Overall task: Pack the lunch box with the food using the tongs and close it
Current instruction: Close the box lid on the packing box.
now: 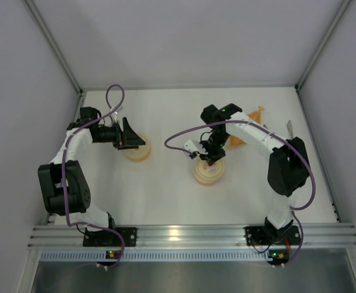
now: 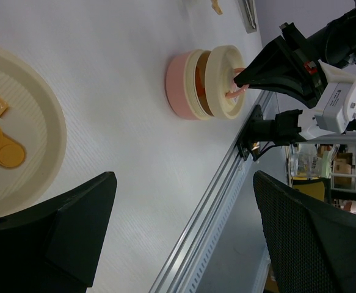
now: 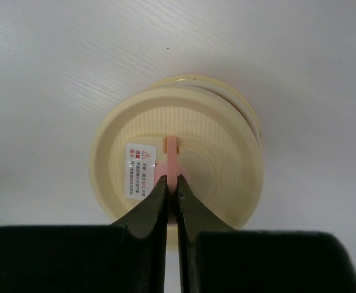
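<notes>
From above, the left gripper (image 1: 130,137) hangs over the yellow tub (image 1: 138,153) on the left half of the desk (image 1: 165,110). The right gripper (image 1: 210,157) is down on the pink tub (image 1: 207,176) near the middle. The tongs (image 1: 290,128) lie well apart from both tubs, by the desk's right edge.

In the left wrist view, the left gripper (image 2: 178,244) is released, its jaws spread wide with nothing between them. The yellow tub's cream lid with an orange mark (image 2: 19,146) is just beyond them. Farther off, the pink tub (image 2: 179,85) stands on the desk (image 2: 116,91). Its cream lid (image 2: 221,82) is raised a little off the rim, with orange showing in the gap. The right gripper (image 2: 246,82) pinches the top of this lid.

In the right wrist view, the right gripper (image 3: 171,186) is clenched on the pink tab (image 3: 172,155) at the centre of the cream lid (image 3: 214,165). The lid hides the tub below it.
</notes>
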`<state>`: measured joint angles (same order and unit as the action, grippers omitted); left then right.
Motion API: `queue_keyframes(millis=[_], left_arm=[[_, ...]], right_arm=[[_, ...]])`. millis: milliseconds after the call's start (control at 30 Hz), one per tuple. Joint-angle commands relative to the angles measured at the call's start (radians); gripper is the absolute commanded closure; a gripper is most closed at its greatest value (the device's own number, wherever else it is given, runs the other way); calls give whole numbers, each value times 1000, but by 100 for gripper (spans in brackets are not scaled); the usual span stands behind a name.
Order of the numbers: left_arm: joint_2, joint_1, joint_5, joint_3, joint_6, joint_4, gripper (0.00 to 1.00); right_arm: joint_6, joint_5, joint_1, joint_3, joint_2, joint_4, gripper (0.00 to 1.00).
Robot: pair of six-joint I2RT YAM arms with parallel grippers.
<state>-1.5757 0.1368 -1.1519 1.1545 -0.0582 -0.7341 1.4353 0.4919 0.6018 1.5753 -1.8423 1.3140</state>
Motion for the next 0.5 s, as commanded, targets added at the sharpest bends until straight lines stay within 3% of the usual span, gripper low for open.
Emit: queue_keyframes(millis=[0,467], left_arm=[[22,3,-15,-7,-12,30,2],[8,3,-12,-4,-6,35,2]], right_arm=[[2,42,7,22,5,59,100],[-10,56,7,31,-29,30,100]])
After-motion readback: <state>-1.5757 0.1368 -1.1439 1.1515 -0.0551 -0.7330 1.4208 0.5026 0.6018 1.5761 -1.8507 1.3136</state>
